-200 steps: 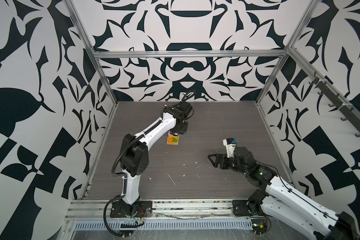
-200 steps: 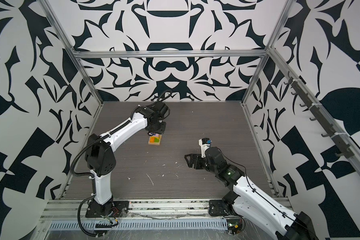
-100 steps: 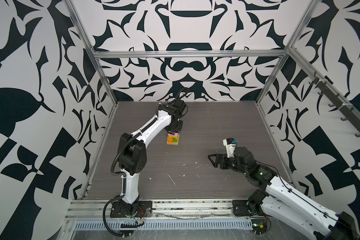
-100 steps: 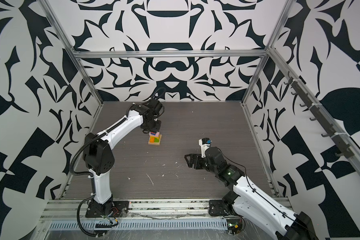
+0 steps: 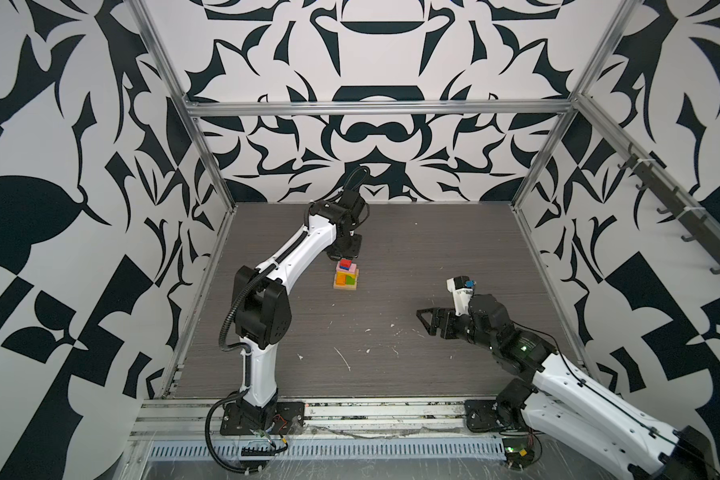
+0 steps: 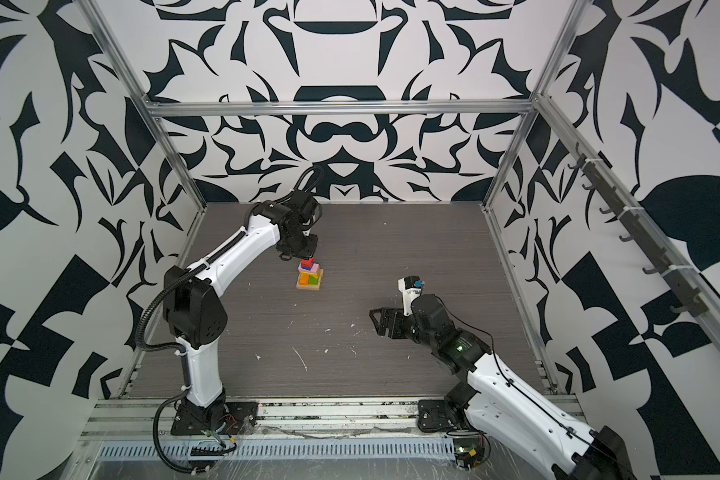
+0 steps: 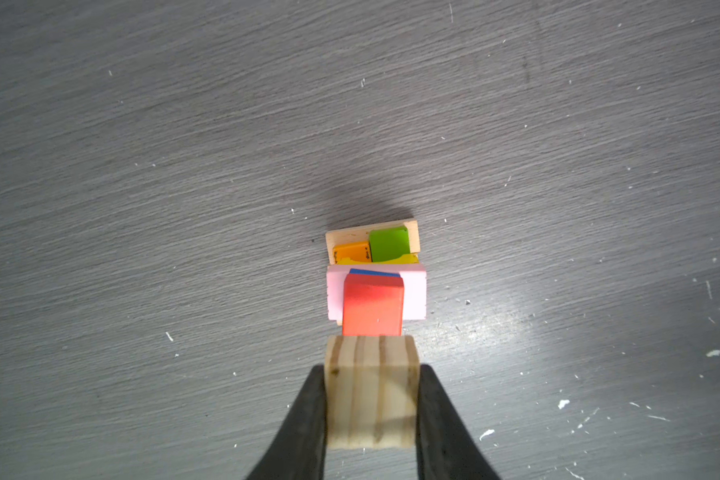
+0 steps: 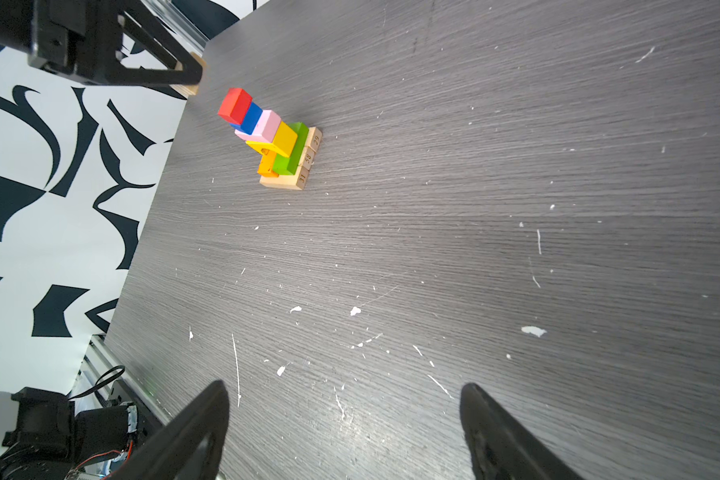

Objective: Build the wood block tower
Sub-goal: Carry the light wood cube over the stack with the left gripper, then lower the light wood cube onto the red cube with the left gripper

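Note:
The tower (image 5: 346, 277) (image 6: 309, 276) stands mid-table, left of centre: a tan plank base, orange and green blocks, yellow and pink, then blue with a red block (image 8: 234, 104) on top. My left gripper (image 5: 347, 249) (image 6: 300, 252) hangs just behind and above it, shut on a tan wood cube (image 7: 371, 390). In the left wrist view the cube sits between the black fingers (image 7: 308, 411), just short of the red block (image 7: 373, 309). My right gripper (image 5: 427, 322) (image 8: 344, 399) rests low at the right, open and empty, far from the tower (image 8: 281, 145).
The grey table (image 5: 412, 257) carries white scuffs and flecks near the front. Patterned walls with aluminium posts (image 5: 213, 166) close in the left, back and right sides. A rail (image 5: 350, 409) runs along the front edge by both arm bases.
The left gripper, still holding the cube, has shifted back and up off the tower, uncovering the pink, blue and red blocks. The right arm has not moved.

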Available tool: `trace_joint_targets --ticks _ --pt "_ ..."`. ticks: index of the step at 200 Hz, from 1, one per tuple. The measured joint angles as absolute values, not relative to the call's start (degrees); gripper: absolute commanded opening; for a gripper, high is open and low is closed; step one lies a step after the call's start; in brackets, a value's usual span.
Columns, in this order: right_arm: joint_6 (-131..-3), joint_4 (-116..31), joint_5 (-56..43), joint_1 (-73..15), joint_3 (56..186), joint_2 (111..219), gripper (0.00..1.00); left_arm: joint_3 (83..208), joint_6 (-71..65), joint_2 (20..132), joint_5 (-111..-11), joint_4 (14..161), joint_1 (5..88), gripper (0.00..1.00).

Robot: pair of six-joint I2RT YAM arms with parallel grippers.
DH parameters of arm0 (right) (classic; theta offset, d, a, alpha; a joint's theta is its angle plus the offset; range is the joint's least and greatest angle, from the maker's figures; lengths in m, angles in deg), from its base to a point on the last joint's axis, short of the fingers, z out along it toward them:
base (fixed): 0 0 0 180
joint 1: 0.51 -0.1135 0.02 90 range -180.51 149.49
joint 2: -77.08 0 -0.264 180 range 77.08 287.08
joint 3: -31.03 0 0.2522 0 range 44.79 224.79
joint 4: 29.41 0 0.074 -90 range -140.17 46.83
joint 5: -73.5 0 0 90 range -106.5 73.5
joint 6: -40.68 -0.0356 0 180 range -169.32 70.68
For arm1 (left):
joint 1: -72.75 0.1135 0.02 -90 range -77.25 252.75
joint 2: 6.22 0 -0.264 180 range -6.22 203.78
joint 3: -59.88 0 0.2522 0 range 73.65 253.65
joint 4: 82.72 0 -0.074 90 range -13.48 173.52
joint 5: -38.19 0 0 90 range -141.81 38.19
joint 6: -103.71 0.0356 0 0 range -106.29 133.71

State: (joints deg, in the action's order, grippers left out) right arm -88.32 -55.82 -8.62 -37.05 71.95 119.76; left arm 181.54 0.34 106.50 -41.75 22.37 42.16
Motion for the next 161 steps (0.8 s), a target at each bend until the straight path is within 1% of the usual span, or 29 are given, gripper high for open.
trace_joint_targets --ticks 161 --pt "-88.17 -55.99 -8.62 -37.05 71.95 119.89 0.9 183.03 1.57 109.61 -44.2 21.93 43.36 0.31"
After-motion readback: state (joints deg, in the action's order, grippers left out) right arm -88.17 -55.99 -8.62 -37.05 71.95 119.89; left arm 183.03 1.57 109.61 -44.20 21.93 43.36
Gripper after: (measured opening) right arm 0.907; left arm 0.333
